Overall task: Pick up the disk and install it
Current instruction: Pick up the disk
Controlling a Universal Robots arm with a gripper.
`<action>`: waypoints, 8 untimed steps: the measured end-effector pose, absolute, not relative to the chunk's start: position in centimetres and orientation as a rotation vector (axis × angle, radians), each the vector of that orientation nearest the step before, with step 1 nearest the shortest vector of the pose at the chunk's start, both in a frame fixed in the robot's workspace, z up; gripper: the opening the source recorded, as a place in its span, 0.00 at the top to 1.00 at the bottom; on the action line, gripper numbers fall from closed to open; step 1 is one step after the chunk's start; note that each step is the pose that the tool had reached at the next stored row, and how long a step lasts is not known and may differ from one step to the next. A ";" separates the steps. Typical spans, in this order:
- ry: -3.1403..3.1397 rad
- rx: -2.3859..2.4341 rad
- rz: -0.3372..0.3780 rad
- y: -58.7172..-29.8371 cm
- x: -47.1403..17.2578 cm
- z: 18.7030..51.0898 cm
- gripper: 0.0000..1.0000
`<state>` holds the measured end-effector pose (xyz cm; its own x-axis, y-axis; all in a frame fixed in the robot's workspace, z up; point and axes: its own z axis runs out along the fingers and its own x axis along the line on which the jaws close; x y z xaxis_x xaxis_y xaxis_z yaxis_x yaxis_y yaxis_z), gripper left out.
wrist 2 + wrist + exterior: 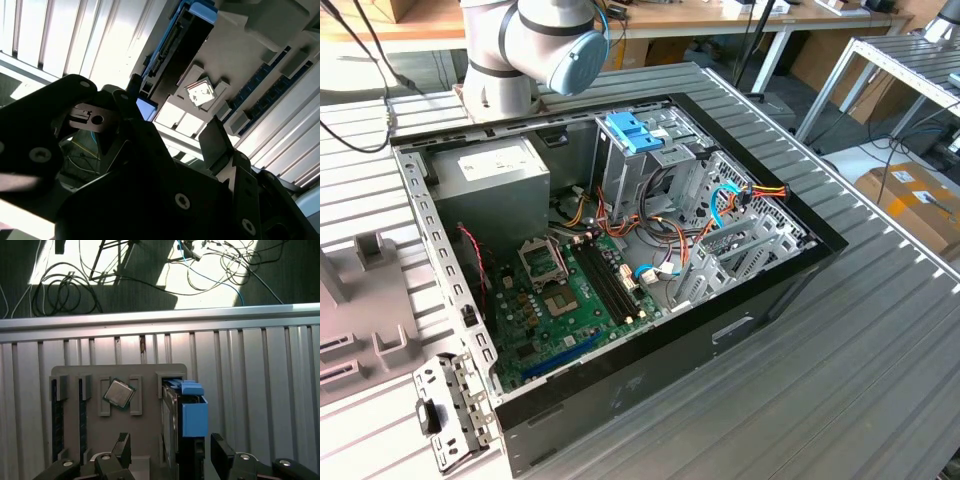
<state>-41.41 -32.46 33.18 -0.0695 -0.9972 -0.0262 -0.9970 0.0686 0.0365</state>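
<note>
While the disk (182, 412) stands on edge in a slot of the gray holder tray (145, 385) (CPU chip (119, 393) in adjacent recess), the gripper (170, 442) hovers w/ jaws spread apart, one finger each side.

The exterior view is evenly lit and sharp, with soft shade inside the case (650, 370). In the first wrist view sun patches burn out on the dark floor (210, 290). In the second wrist view the table (65, 35) glares white and the gripper (173, 99) is a black, slightly blurred shape.
</note>
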 end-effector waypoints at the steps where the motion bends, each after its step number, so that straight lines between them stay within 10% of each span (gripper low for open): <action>1: -2.292 2.139 -0.070 -32.5 -41.4 33.1 0.26; 8: -2.292 2.139 -0.070 -32.5 -41.4 32.8 0.26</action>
